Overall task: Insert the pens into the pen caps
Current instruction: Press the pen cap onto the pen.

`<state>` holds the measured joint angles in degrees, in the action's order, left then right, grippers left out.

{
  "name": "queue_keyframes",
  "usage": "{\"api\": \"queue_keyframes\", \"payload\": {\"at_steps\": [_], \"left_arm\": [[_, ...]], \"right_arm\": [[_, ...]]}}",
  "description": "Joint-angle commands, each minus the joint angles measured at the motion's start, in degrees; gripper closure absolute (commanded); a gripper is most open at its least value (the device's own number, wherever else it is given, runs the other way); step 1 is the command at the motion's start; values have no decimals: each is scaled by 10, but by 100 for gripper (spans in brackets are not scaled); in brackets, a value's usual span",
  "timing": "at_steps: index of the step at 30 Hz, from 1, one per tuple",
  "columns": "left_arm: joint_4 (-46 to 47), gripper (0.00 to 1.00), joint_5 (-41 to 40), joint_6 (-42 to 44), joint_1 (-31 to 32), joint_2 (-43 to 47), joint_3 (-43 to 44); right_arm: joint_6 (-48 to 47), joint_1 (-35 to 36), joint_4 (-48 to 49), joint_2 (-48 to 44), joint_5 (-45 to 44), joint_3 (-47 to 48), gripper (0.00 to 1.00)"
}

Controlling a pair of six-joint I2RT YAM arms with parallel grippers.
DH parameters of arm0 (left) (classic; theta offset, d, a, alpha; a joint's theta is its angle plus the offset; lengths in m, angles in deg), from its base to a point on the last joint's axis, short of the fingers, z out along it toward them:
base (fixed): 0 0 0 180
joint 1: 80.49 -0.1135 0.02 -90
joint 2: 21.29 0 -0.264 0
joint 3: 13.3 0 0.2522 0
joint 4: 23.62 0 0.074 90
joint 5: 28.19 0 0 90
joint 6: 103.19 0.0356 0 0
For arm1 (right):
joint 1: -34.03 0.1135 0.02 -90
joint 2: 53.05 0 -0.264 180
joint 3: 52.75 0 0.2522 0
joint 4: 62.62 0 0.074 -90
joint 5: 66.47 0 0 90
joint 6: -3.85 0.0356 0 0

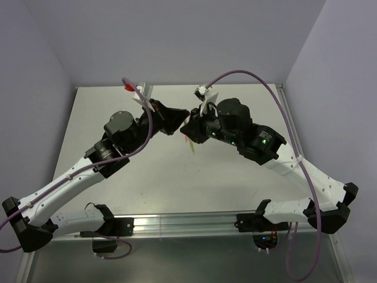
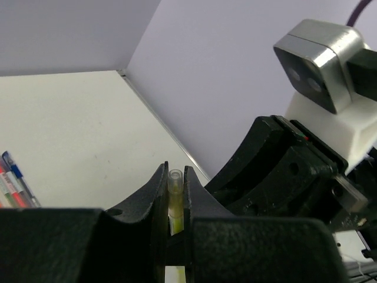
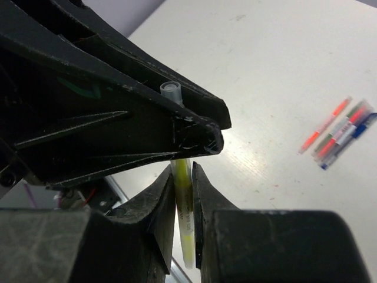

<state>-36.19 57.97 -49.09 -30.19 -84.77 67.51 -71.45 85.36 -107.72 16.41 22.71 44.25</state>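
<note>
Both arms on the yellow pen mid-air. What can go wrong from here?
1. Jaws of the left gripper and right gripper both clamp the one thin pen; slight misalignment could bend or snap it.
2. The grippers sit very close; pushing closer risks a collision.

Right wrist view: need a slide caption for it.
Left gripper and right gripper clamp one yellow pen; spare pens lie on table.
</note>
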Motion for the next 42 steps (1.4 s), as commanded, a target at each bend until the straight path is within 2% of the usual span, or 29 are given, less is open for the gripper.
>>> {"api": "queue_keyframes", "payload": {"at_steps": [1,8,13,20,27,33,42], "left_arm": [[-45,100,98,33,20,43,-31],[11,100,190,58,19,68,-58],[50,99,247,54,15,78,-79],[114,100,327,39,1,83,-101],[175,100,379,17,-6,80,-118],[179,99,371,12,-6,73,-106],[192,100,324,-14,1,60,-111]], "right_arm": [[8,-59,133,-50,-44,11,100],[39,-124,184,-85,85,-33,100],[56,-159,229,-103,164,-58,100],[107,-213,306,-110,318,-98,100],[153,-235,371,-102,404,-113,100],[147,-236,356,-98,391,-112,100],[100,-191,284,-91,247,-85,100]]}}
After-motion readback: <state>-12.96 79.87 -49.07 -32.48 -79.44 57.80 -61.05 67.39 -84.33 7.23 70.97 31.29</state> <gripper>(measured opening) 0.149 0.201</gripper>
